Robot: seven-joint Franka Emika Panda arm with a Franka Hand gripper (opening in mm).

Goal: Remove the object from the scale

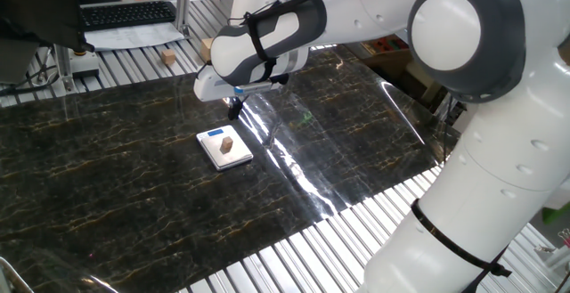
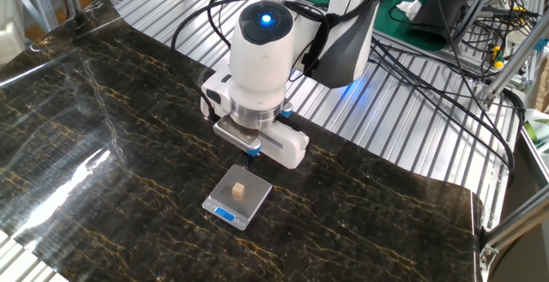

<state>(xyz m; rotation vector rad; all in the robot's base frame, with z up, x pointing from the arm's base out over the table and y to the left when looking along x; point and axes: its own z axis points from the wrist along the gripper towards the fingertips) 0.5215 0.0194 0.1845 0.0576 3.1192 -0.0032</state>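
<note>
The scale (image 1: 237, 157) lies flat on the dark marble mat, a small white-and-silver plate with a blue strip at its far end. The object (image 1: 228, 139), a tiny tan wooden cube, rests on the middle of the plate. In the other fixed view the scale (image 2: 250, 200) and the object (image 2: 239, 190) sit just in front of the arm's wrist. My gripper (image 1: 235, 106) hangs above the mat just behind the scale, apart from the cube. Its dark fingers look pressed together with nothing between them. From the other side the gripper (image 2: 250, 151) points straight down.
Another small wooden cube (image 1: 167, 58) sits on the ribbed metal table behind the mat, near a keyboard (image 1: 129, 12). The arm's large white body (image 1: 463, 106) fills the right side. Cables (image 2: 446, 68) trail over the ribbed table behind the arm.
</note>
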